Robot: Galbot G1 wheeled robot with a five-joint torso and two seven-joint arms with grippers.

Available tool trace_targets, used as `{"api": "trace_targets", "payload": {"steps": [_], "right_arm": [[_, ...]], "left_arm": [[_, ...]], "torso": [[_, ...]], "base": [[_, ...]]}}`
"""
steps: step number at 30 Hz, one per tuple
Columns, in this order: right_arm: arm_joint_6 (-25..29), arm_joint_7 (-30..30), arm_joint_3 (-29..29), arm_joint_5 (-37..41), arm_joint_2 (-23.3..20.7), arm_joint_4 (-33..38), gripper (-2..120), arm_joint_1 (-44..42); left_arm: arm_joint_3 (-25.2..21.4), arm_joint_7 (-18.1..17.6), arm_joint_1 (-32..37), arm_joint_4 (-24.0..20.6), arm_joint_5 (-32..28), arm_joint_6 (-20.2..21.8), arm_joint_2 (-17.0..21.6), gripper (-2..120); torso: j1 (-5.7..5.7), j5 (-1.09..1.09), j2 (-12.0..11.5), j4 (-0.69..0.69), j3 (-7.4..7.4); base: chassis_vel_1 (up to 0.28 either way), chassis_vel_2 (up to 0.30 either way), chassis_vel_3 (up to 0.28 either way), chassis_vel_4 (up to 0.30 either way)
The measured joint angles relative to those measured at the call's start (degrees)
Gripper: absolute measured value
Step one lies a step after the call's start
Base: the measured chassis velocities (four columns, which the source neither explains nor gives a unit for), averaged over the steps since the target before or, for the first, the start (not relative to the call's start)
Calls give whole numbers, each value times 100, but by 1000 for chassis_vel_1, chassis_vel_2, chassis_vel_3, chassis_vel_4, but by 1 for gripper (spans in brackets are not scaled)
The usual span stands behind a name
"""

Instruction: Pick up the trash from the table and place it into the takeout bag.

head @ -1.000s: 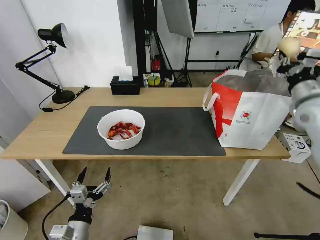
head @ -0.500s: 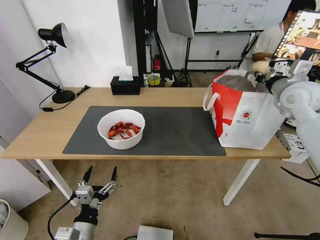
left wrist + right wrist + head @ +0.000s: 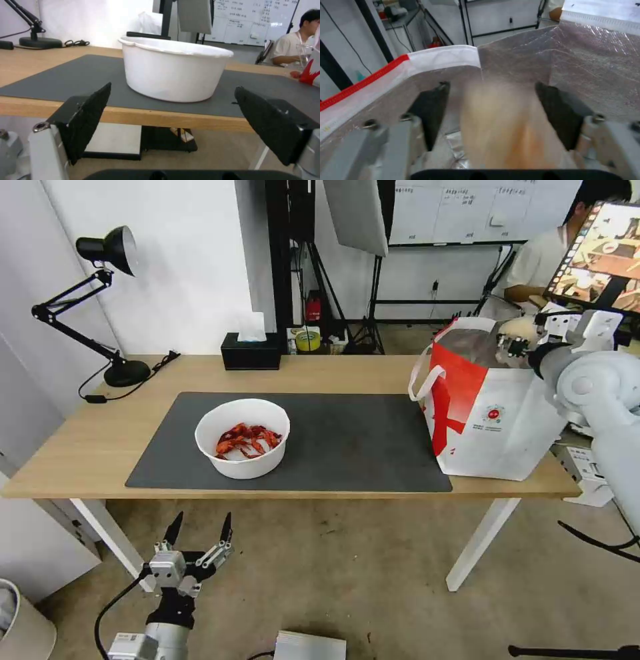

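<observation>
A white bowl (image 3: 242,437) of red crayfish shells sits on the dark mat of the table (image 3: 80,447). The takeout bag (image 3: 493,420) stands at the table's right end, mouth open. My right gripper (image 3: 513,345) hangs over that mouth, open. In the right wrist view a yellowish ball (image 3: 500,125) is a blurred streak between the spread fingers (image 3: 431,112), above the bag's silver lining (image 3: 586,67). My left gripper (image 3: 200,530) is open below the table's front edge, facing the bowl (image 3: 173,70) from in front.
A black tissue box (image 3: 251,351) and a black desk lamp (image 3: 110,313) stand along the table's back edge. A person sits behind the bag at the far right. A silver box (image 3: 310,645) lies on the floor near my base.
My right gripper came down and leftward from high above the bag to its mouth, and its fingers have spread off the ball. The left arm rose slightly toward the table edge.
</observation>
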Motion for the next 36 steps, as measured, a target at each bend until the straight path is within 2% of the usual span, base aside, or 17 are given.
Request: {"api": "trace_targets", "payload": {"steps": [1, 2, 5, 8, 14, 17, 18, 21, 22, 25, 27, 29, 34, 36], "right_arm": [[36, -11, 19, -6, 0, 24, 79, -32], [36, -11, 19, -6, 0, 24, 79, -32], [204, -38, 43, -34, -1, 80, 93, -78], [417, -80, 78, -29, 2, 164, 99, -84], [827, -185, 149, 30, -14, 487, 100, -103], [1426, -619, 227, -176, -24, 839, 100, -318], [1426, -619, 227, -176, -24, 839, 100, -318], [2023, -1212, 303, -746, 13, 1227, 100, -757], [2023, -1212, 303, -746, 13, 1227, 100, -757], [2573, -1568, 364, -1268, 123, 1667, 100, -1348], [2713, -1640, 385, -1502, 177, 1814, 100, -1590], [3003, -1765, 420, -2118, 389, 2128, 100, -2111], [3330, -1866, 434, -2744, 777, 2385, 100, -2682], [3508, -1934, 423, -3168, 1074, 2454, 100, -3079]], "left_arm": [[0, 0, 0, 1, 1, 0, -3, 100], [0, 0, 0, 1, 1, 0, -3, 100], [0, 0, 0, -4, 1, 0, -9, 100], [-9, -1, 0, -14, -2, 0, -8, 100], [-94, -6, -20, -24, -64, 2, 33, 100], [-147, -12, -18, -27, -90, 9, 44, 100], [-147, -12, -18, -27, -90, 9, 44, 100], [-184, -21, -11, -4, -110, 11, 45, 100], [-184, -21, -11, -4, -110, 11, 45, 100], [-220, -34, -17, 33, -125, 19, 81, 100], [-237, -35, -18, 36, -137, 23, 89, 100], [-285, -35, -38, 67, -175, 26, 91, 100], [-344, -40, -94, 147, -231, 37, 158, 100], [-372, -41, -143, 216, -244, 92, 258, 100]], "torso": [[0, 0, 0, 0, 0], [0, 0, 0, 0, 0], [-1, 0, 0, 0, 0], [0, 1, 0, 0, 0], [-1, -1, 0, 1, 0], [0, -1, 0, 1, 0], [0, -1, 0, 1, 0], [-1, 0, 0, 0, 0], [-1, 0, 0, 0, 0], [0, -2, 0, 2, 0], [0, 0, 0, 0, 0], [-1, -1, 0, 0, -1], [-1, -1, 0, 0, 0], [-1, 0, 0, 0, -1]], "base": [[0, 0, 0, 0], [0, 0, 0, 0], [0, 0, 0, 0], [0, 0, 0, 0], [0, 0, 0, 0], [0, 0, 0, 0], [0, 0, 0, 0], [0, 0, 0, 0], [0, 0, 0, 0], [0, 0, 0, 0], [0, 0, 0, 0], [0, 0, 0, 0], [0, 0, 0, 0], [0, 0, 0, 0]]}}
